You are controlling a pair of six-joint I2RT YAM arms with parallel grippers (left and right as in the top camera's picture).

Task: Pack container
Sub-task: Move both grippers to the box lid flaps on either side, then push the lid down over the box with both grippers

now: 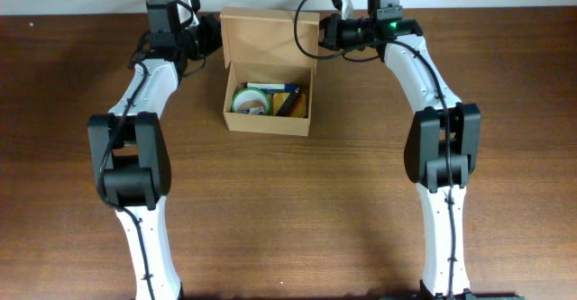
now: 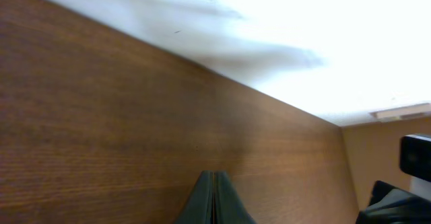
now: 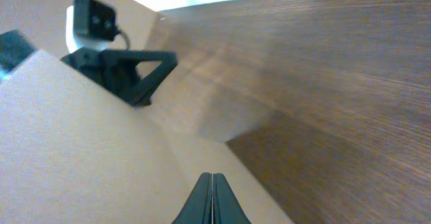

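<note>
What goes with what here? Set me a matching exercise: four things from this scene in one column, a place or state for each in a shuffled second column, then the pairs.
Things:
1. container
2. tape roll
3. left gripper
4. right gripper

Places or states:
A. shut, at the container's right side
B. lying inside the container, at its left end
C. standing open
D. shut, at the container's left side

Pairs: 1-C, 2-B, 3-D, 4-A
</note>
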